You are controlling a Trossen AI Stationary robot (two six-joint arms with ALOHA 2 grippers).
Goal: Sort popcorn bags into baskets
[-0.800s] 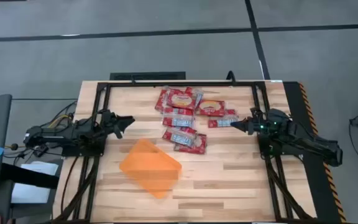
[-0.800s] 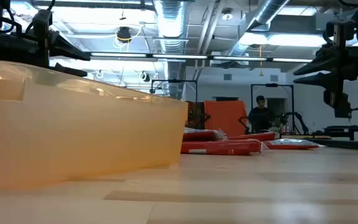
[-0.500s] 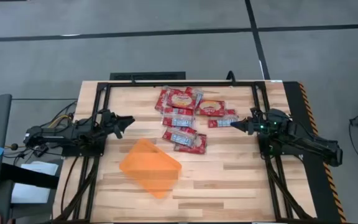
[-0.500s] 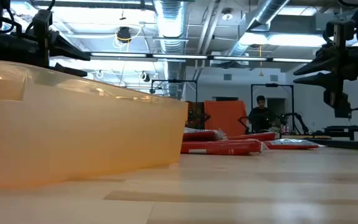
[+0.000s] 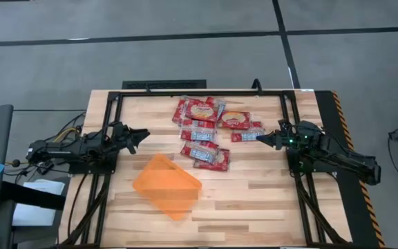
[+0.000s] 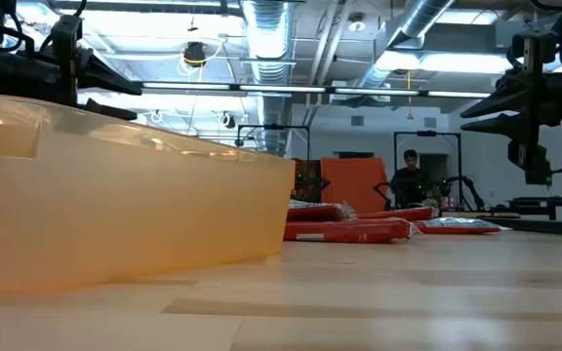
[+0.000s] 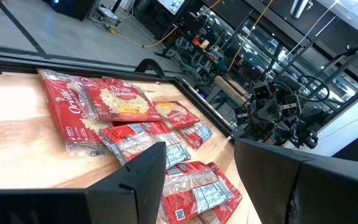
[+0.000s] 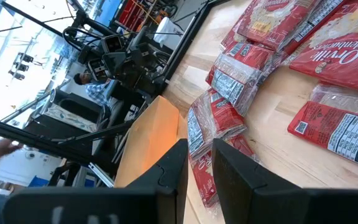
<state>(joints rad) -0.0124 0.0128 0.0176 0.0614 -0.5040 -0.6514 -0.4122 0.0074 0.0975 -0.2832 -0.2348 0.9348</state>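
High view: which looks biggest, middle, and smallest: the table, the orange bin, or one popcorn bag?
1. Table
2. Orange bin
3. One popcorn bag

All three lie at table height, so the order is safe.

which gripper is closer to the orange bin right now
Left. The left gripper hovers just off the orange bin toward its far-left corner; the right gripper is across the table, past the popcorn bags.

Glossy packets [image 5: 206, 131], translucent plastic bin [image 5: 166, 185]
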